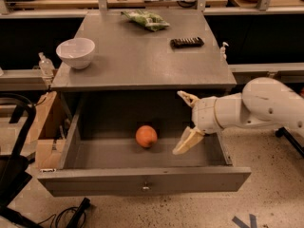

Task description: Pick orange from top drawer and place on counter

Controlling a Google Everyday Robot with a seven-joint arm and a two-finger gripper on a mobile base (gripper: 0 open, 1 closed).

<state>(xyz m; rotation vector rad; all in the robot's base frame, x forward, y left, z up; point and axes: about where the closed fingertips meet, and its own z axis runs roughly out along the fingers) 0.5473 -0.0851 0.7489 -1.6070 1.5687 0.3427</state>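
Hand (186,121) hangs open and empty over the right part of the pulled-out drawer (142,180). Orange (146,136) lies on the drawer floor, just left of it, untouched.

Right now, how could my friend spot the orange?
Look in the grey drawer pulled open at the front. The orange sits alone on its floor, near the robot's open pincer. Nothing else is round and bright orange.

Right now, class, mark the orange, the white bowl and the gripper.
orange (146,136): camera view, middle of its skin.
white bowl (76,59): camera view, its outer wall.
gripper (180,123): camera view, midway between its open fingers, over the top drawer (95,183), right side.
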